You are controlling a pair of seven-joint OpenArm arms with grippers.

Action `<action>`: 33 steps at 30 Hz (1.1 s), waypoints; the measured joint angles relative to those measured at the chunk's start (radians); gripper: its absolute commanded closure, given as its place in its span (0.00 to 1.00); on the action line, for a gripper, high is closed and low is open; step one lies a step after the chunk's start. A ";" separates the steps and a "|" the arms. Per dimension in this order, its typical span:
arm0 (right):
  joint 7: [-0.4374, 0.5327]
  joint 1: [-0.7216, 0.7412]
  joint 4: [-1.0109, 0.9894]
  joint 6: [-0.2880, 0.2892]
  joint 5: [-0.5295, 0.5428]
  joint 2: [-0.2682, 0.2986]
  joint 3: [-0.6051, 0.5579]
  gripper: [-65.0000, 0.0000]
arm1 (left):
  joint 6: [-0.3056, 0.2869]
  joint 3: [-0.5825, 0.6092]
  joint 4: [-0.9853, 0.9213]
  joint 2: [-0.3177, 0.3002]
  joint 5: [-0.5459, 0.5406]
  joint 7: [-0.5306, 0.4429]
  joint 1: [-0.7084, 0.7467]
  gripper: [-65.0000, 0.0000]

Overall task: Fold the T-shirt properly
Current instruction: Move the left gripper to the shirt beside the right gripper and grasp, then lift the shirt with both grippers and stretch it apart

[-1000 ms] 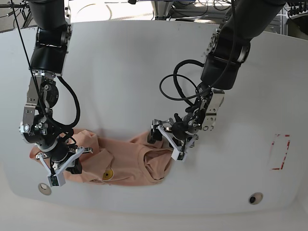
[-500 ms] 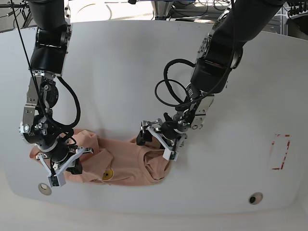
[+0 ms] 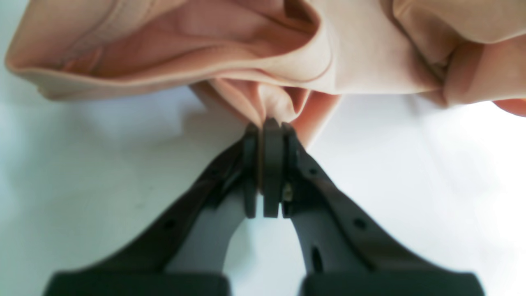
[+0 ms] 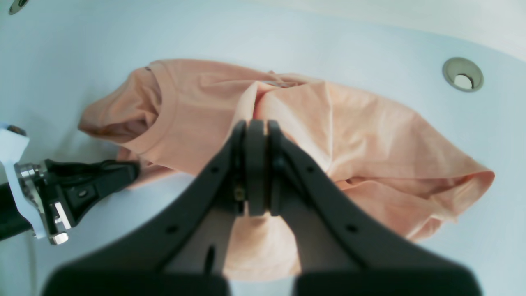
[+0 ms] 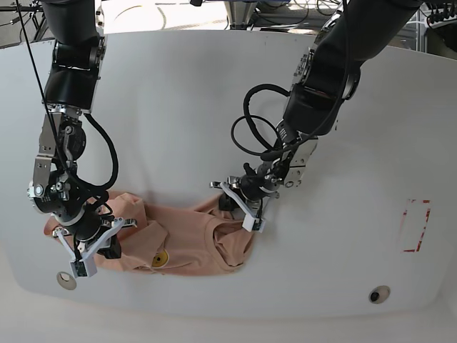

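The salmon-pink T-shirt (image 5: 186,239) lies crumpled near the table's front edge, its yellow emblem (image 5: 161,259) facing up. My left gripper (image 5: 230,204) sits at the shirt's right edge. In the left wrist view, the left gripper (image 3: 267,125) is shut on a bunched fold of the T-shirt (image 3: 349,53), with cloth squeezed out above the tips. My right gripper (image 5: 107,246) is raised above the shirt's left part. In the right wrist view, the right gripper (image 4: 252,123) is shut on a raised ridge of the T-shirt (image 4: 370,135), near the ribbed collar (image 4: 164,107).
The white table (image 5: 214,93) carries a red-taped rectangle (image 5: 416,225) at the right and round grommet holes (image 5: 379,294) (image 5: 66,279) near the front edge. Black cables (image 5: 250,128) loop beside the left arm. The table's front edge runs close below the shirt.
My left gripper has moved left onto the shirt's right edge and gone from open to shut on a fold. The right arm and its grip have not moved.
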 measured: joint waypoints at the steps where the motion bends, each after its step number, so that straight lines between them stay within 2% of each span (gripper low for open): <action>1: 0.000 0.000 0.000 0.007 0.000 0.000 0.000 0.99 | 0.000 0.000 0.000 0.000 0.000 -0.002 0.000 1.00; 9: -0.001 0.000 0.002 0.010 0.000 0.000 0.002 0.99 | -0.001 0.000 0.027 0.000 0.001 0.009 0.008 1.00; 14: -0.005 -0.005 0.058 0.011 0.000 0.000 0.002 0.99 | 0.004 -0.001 0.143 -0.003 0.012 0.031 0.069 1.00; 17: 0.002 -0.003 0.092 0.013 0.001 0.000 0.002 0.99 | 0.003 0.001 0.244 -0.019 0.013 0.078 0.121 1.00; 20: 0.003 -0.004 0.115 0.013 0.003 0.000 0.002 0.99 | 0.000 0.004 0.370 -0.054 0.019 0.147 0.168 1.00; 22: 0.003 -0.013 0.125 0.013 0.000 0.002 0.003 0.99 | 0.002 0.000 0.466 -0.084 0.018 0.159 0.197 1.00; 27: -0.002 -0.027 0.132 0.013 0.000 0.002 0.004 0.99 | -0.001 -0.006 0.709 -0.189 0.011 0.206 0.269 1.00; 33: 0.035 -0.025 0.134 0.016 0.002 -0.002 0.060 0.99 | 0.007 -0.116 0.954 -0.262 -0.019 0.293 0.362 1.00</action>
